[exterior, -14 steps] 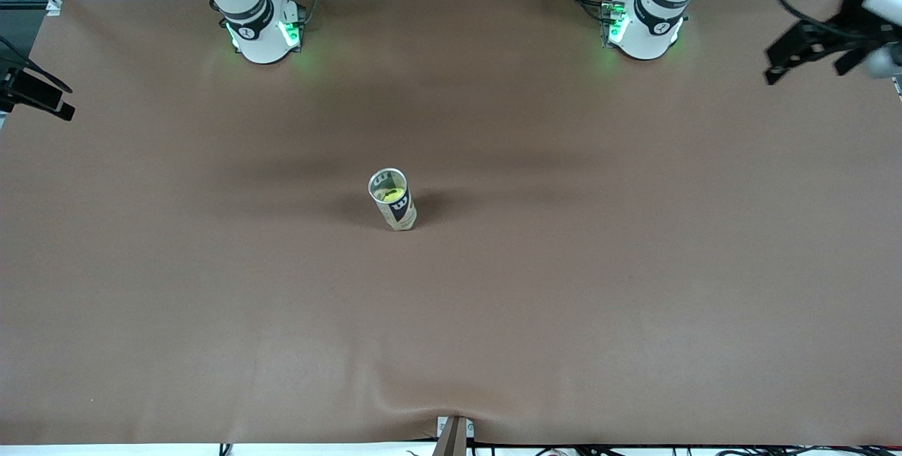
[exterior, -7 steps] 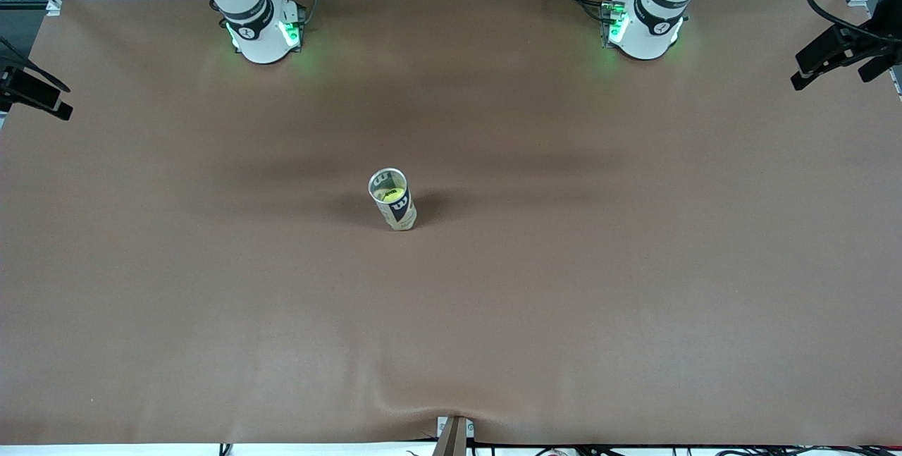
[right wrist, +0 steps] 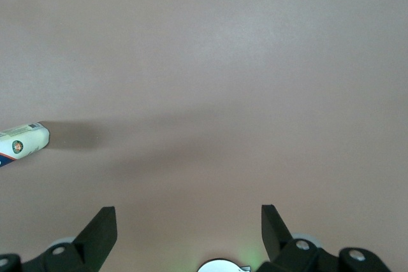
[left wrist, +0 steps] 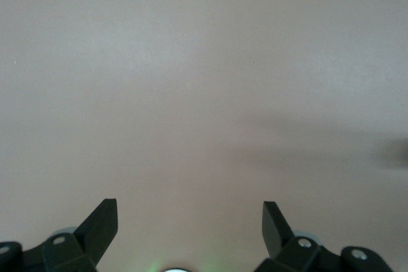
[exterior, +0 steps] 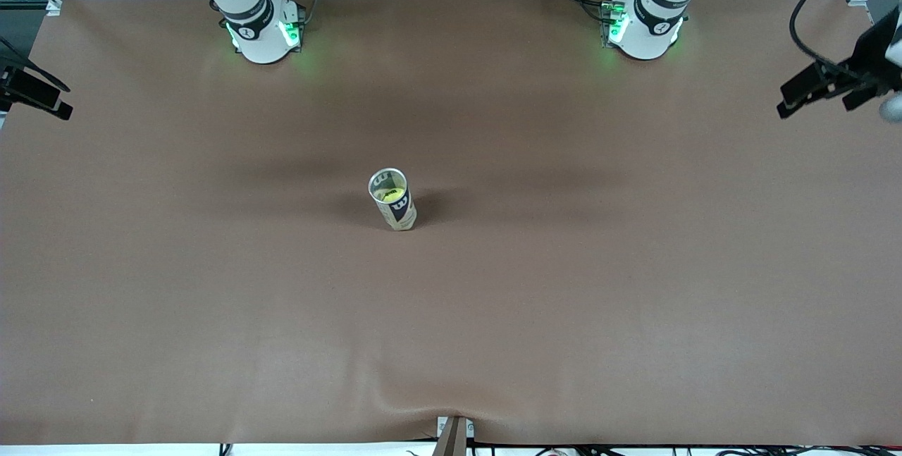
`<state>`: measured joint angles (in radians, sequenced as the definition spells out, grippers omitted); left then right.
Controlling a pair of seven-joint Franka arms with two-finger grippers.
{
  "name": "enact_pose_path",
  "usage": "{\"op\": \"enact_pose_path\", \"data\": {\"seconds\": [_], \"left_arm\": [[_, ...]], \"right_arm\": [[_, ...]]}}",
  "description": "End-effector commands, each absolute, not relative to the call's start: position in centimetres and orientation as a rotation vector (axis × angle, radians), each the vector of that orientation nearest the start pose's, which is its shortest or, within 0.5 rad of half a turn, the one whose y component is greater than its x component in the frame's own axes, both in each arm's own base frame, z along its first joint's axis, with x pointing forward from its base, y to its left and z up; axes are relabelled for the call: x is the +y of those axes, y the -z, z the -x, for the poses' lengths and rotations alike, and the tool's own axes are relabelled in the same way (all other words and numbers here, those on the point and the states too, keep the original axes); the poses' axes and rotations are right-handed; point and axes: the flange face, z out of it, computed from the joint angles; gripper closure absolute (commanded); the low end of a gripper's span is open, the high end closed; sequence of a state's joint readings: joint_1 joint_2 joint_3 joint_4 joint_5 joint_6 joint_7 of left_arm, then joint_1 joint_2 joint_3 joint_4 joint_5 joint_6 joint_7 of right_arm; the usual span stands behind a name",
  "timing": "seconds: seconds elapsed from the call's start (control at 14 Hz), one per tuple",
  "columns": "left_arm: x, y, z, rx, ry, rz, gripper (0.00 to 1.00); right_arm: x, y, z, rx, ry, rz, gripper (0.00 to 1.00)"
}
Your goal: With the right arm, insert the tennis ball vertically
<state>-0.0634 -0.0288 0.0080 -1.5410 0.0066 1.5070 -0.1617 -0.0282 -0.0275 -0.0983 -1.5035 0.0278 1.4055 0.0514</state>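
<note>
A white tennis-ball can (exterior: 398,209) with a dark logo stands upright in the middle of the table, its top open. A yellow tennis ball (exterior: 387,193) sits inside it, seen through the opening. My right gripper (exterior: 62,100) hangs open and empty over the table's edge at the right arm's end, well away from the can. The right wrist view shows its jaws (right wrist: 189,216) spread wide over bare cloth, with the can (right wrist: 24,139) at the frame's edge. My left gripper (exterior: 817,98) hovers open and empty over the left arm's end; in its wrist view (left wrist: 190,211) only cloth shows.
Brown cloth (exterior: 564,287) covers the whole table, with a wrinkle near a small bracket (exterior: 453,435) at the edge nearest the camera. The two arm bases (exterior: 262,33) (exterior: 645,26) stand along the edge farthest from the camera.
The left gripper has swung about over its end of the table, ending slightly lower in the front view. The right gripper, the can and the ball have stayed put.
</note>
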Motion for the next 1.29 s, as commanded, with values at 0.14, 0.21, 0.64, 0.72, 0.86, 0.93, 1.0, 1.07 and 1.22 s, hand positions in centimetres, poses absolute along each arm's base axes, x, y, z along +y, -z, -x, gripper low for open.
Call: {"op": "enact_pose_path", "data": {"seconds": [0.14, 0.21, 0.64, 0.72, 0.86, 0.93, 1.0, 1.07, 1.22], "left_arm": [[-1.9, -64.3, -54.6, -0.055, 0.01, 3.142, 0.0], [-1.9, -64.2, -54.7, -0.072, 0.01, 3.141, 0.0], [-2.0, -64.4, -54.9, -0.06, 0.012, 3.14, 0.0], [-2.0, -64.5, -54.9, -0.058, 0.014, 3.142, 0.0], [-2.4, -64.5, -54.8, -0.048, 0.014, 3.142, 0.0], [-2.4, -64.4, -54.9, -0.046, 0.012, 3.142, 0.0], [-2.6, -64.4, -54.8, -0.041, 0.01, 3.142, 0.0], [-2.7, -64.4, -54.8, -0.036, 0.01, 3.142, 0.0], [-2.9, -64.5, -54.8, -0.034, 0.014, 3.144, 0.0]], "right_arm": [[-6.4, -66.2, -52.5, 0.293, -0.109, 3.1, 0.0], [-6.4, -66.2, -52.5, 0.293, -0.109, 3.1, 0.0], [-6.5, -66.7, -52.4, 0.296, -0.09, 3.103, 0.0], [-6.5, -66.6, -52.5, 0.296, -0.092, 3.101, 0.0], [-6.5, -66.6, -52.5, 0.296, -0.092, 3.101, 0.0], [-6.5, -66.6, -52.5, 0.296, -0.092, 3.101, 0.0], [-6.4, -66.6, -52.5, 0.293, -0.092, 3.101, 0.0], [-6.4, -66.6, -52.5, 0.293, -0.092, 3.101, 0.0], [-6.4, -66.6, -52.5, 0.293, -0.092, 3.101, 0.0]]}}
